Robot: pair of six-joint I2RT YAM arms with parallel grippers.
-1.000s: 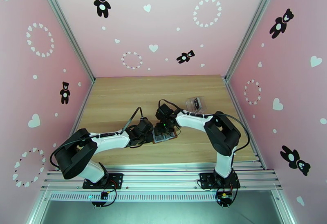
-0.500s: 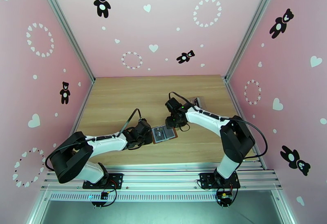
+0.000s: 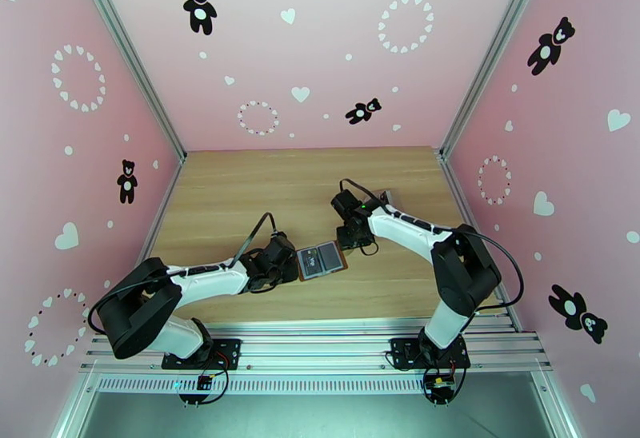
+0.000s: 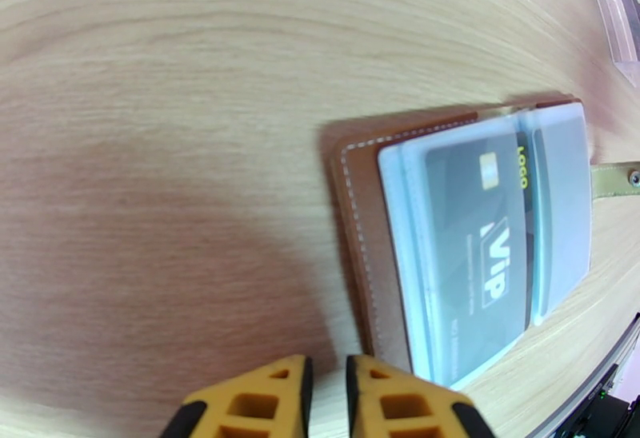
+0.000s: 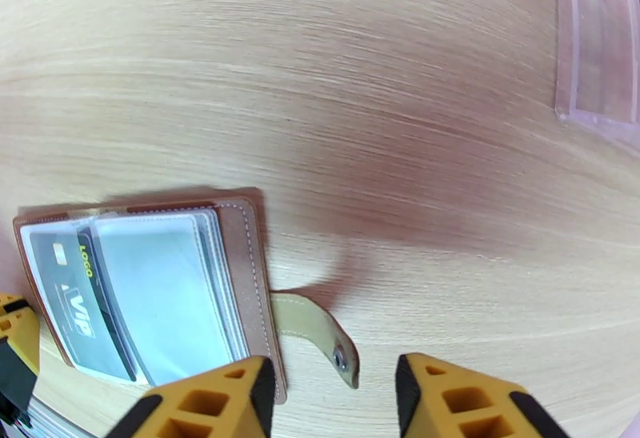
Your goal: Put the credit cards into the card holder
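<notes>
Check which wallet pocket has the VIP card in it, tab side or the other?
The pocket away from the snap tab: in the card holder the dark VIP card sits under that sleeve; the tab-side pocket looks empty.

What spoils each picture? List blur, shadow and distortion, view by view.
Top external: sharp, evenly lit, walls splayed by the wide lens. Left wrist: wood grain bowed, broad soft shadow beside the open brown leather-look card holder, far corner blurred. Right wrist: grain curved, a shadow across the wooden table, clear plastic case smeared at the edge.

Brown card holder point(image 4: 360, 216) (pale stitching) holds a black credit card point(image 4: 480, 232) with yellow lettering.
</notes>
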